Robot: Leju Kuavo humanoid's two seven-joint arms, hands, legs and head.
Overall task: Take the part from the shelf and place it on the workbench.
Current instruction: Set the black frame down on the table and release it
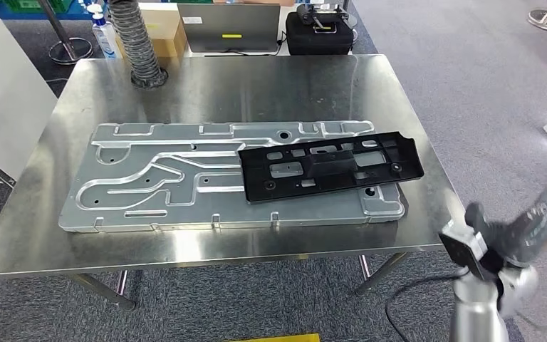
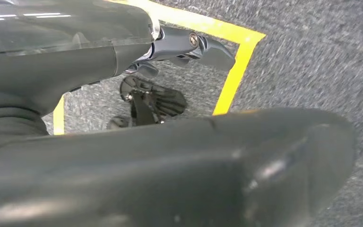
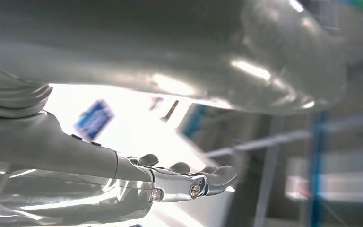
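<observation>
One flat black plastic part (image 1: 331, 165) lies on a large stamped silver metal plate (image 1: 164, 182) on the steel workbench (image 1: 214, 85), nothing touching it. Left hand (image 2: 189, 45) partly hidden, open and empty. Right hand (image 1: 541, 214) blurred, off the bench's right edge, fingers apart, empty.

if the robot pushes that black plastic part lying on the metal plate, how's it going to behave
The black part is flat and lies on the smooth silver plate, so it would probably slide, not tip. It looks thin and full of cutouts, so likely light and somewhat flexible along its length.
</observation>
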